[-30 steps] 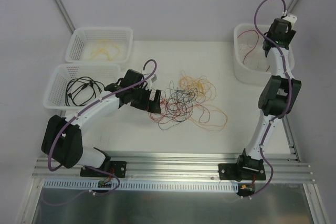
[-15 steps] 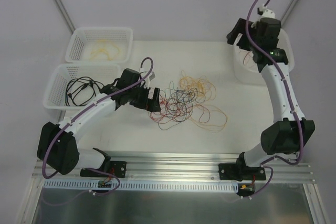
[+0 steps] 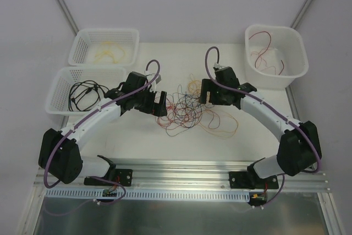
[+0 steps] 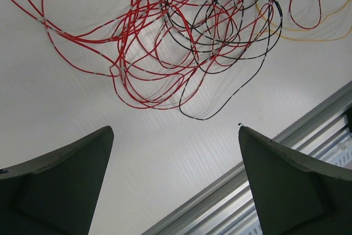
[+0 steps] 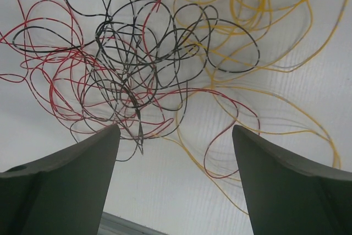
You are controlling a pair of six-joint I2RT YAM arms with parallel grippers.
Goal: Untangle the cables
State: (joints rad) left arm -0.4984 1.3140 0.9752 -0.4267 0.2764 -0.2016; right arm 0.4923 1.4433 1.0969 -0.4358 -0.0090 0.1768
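- Red, black and yellow cables (image 3: 188, 109) lie in one loose tangle mid-surface (image 3: 143, 141), between the two arms.
- Sorted part, judging by the containers:
  - far basket (image 3: 132, 39) holds a few yellow strands
  - near basket (image 3: 59, 81) holds a coil of black
  - bin (image 3: 275, 26) at far right holds a few red
- So each colour has a home with something in it, and the task looks partly done.
- Left to do: the bulk, by the look of it. All three colours are mixed in the pile.
- The right wrist view shows black loops bunched at the centre with red threaded through them. Yellow loops spread to the right and cross over both.
- The left wrist view shows red loops crossing black, with yellow only at the far edge.
- Left end effector (image 4: 175, 131): jaws wide, nothing between them. It hovers at the left edge of the pile, with bare surface under the fingers and red loops just ahead.
- Right end effector (image 5: 175, 129): jaws wide, also empty. It sits over the pile's right side with the black bunch in front of it.
- Neither seems to touch a cable, though I cannot tell the height for sure.
- Judgement: mid-task, no strand in hand.
- The black-red core looks like the tight part.
- The outer yellow loops look loosest and probably free up with the least pulling.
- Risk: dragging one strand may haul the whole clump along.
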